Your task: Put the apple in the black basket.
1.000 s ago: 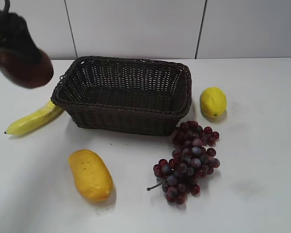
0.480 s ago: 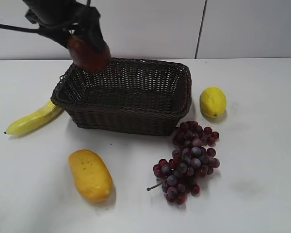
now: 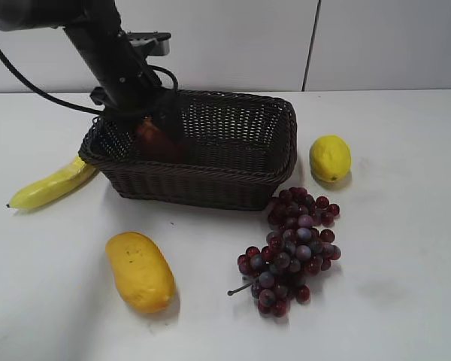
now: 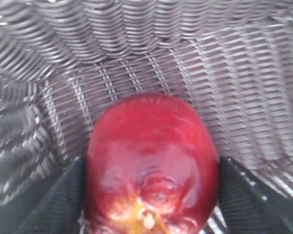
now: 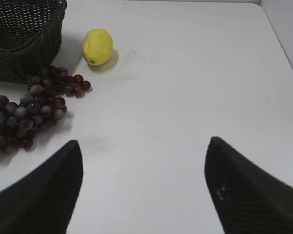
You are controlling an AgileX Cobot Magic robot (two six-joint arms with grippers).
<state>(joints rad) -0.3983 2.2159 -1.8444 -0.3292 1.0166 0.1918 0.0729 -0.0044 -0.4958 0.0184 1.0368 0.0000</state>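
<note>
The black basket [image 3: 210,177] is a large dark woven wicker basket at the table's middle back. My left gripper [image 3: 156,131] reaches down into its left end and is shut on the apple [image 3: 152,138], red and glossy. In the left wrist view the apple [image 4: 151,165] fills the space between both black fingers, with the basket's woven floor and walls [image 4: 210,83] close behind it. My right gripper [image 5: 142,161] is open and empty over bare table; it is out of the exterior view.
A yellow lemon [image 3: 330,158] lies right of the basket, also in the right wrist view [image 5: 97,46]. A bunch of purple-red grapes [image 3: 289,248] lies at the front right. A yellow mango [image 3: 140,270] lies front left. A banana [image 3: 52,184] lies by the basket's left side.
My left gripper carried the apple from the far left, high above the table, rightward over the basket's rim and then down inside the basket. The right arm has not visibly moved.
</note>
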